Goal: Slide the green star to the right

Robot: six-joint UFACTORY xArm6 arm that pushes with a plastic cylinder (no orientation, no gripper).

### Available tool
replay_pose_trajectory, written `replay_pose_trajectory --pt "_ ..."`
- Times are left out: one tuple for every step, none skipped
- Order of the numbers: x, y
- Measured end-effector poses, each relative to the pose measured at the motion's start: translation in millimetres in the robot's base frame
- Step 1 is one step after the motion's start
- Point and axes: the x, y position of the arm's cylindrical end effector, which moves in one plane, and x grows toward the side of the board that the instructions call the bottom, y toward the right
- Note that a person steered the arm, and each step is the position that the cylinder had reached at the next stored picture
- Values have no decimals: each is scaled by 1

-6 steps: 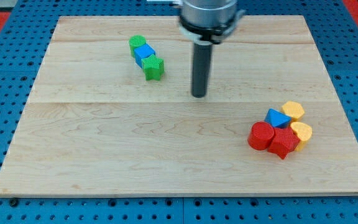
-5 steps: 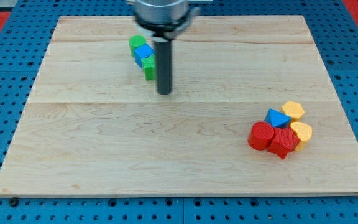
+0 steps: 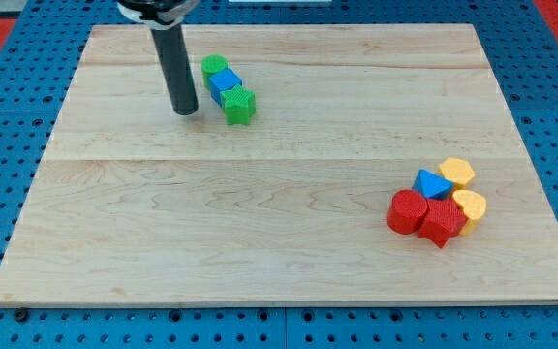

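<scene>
Green star [image 3: 239, 106] lies on the table [image 3: 260, 242], upper left, last in a short row with a blue block [image 3: 226, 84] and a green block [image 3: 213, 67]. My tip [image 3: 185, 111] stands just to its left, apart; no hand is fitted, so nothing is gripped. A rightward push looks lined up.

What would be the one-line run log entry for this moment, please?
phase: approach | my tip: left of green star, apart | green star: touching blue block | push: not started
</scene>
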Motion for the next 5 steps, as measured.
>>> replay_pose_trajectory --pt "0 31" --pt "0 62" --pt "-2 93" --pt "-12 116" --pt "-19 134"
